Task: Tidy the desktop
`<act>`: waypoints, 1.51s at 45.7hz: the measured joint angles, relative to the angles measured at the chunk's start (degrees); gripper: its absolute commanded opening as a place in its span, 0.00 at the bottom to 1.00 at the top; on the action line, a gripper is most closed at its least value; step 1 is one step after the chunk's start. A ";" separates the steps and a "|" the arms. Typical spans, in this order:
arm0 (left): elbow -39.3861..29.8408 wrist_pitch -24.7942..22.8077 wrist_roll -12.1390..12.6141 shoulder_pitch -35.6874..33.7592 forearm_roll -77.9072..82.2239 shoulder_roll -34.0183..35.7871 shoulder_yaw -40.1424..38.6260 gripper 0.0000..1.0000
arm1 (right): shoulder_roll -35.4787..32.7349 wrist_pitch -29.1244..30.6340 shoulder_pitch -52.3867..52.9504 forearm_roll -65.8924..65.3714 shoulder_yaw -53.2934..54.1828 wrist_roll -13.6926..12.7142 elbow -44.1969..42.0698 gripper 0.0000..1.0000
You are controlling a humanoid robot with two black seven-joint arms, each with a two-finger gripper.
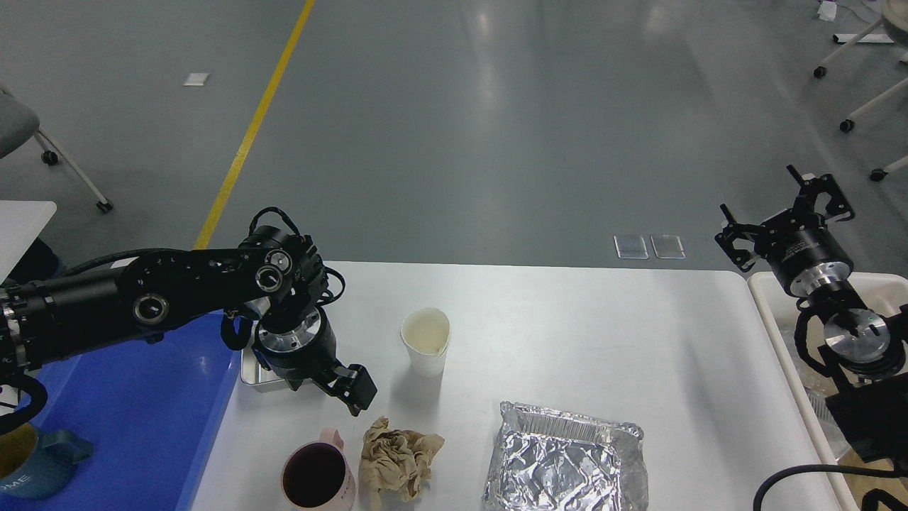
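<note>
The white desktop (603,333) holds a white paper cup (425,348), a crumpled brown paper wad (397,461), a pink mug (317,477) and a crumpled foil tray (567,461). A small metal tin (257,376) sits at the desktop's left edge, mostly hidden under my left arm. My left gripper (352,389) hangs well above the desktop, between the tin and the paper wad, touching nothing I can see. Its dark fingers blend together. My right gripper (784,213) is raised past the desktop's far right corner, open and empty.
A blue tray (120,426) lies left of the desktop with a blue mug (32,465) in its near corner. A cream bin (770,312) stands at the right edge under my right arm. Chair wheels stand on the grey floor beyond.
</note>
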 measured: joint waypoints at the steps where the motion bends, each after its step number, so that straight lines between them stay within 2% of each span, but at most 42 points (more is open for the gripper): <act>1: 0.00 0.00 0.13 -0.16 -0.22 0.43 0.21 1.00 | -0.01 0.00 0.00 0.00 0.00 0.00 -0.02 1.00; 11: 0.57 0.00 0.53 -1.83 -1.94 8.55 -1.89 1.00 | -0.07 0.05 -0.45 0.00 0.00 0.00 -0.09 1.00; 17: 1.84 -0.01 0.31 0.23 -3.78 13.49 -9.44 1.00 | 0.01 0.30 -0.87 0.00 0.00 0.00 -0.09 1.00; 22: 3.56 -0.01 0.10 3.26 -4.08 14.58 -17.53 1.00 | 0.11 0.34 -1.04 0.04 0.00 0.00 0.03 1.00; 30: 6.35 -0.01 -0.12 8.30 -3.95 12.93 -33.24 1.00 | -0.30 0.43 -1.04 0.09 -0.53 0.00 0.08 1.00; 41: 9.92 0.19 -0.16 15.42 -3.52 5.96 -55.73 1.00 | -1.76 0.38 -1.10 0.10 -2.20 -0.06 0.19 1.00; 49: 11.04 5.48 -0.79 21.01 -3.06 0.39 -72.75 1.00 | -2.25 0.35 -2.75 0.10 -2.58 -0.06 0.21 1.00; 53: 11.56 7.61 -4.22 23.38 -2.53 -3.03 -81.67 1.00 | -2.25 0.33 -3.36 0.09 -3.26 -0.06 0.21 1.00; 59: 12.00 8.74 -12.91 27.76 -2.27 -7.82 -91.69 1.00 | -2.25 0.21 -4.19 0.09 -4.18 -0.03 0.20 1.00; 64: 12.74 9.67 -19.52 30.48 -2.26 -9.74 -96.03 1.00 | -2.21 0.06 -4.54 0.05 -4.59 0.00 0.12 1.00; 69: 15.21 12.84 -23.16 30.83 -2.27 -10.76 -97.22 1.00 | -2.21 -0.09 -4.62 0.00 -5.28 0.01 0.10 1.00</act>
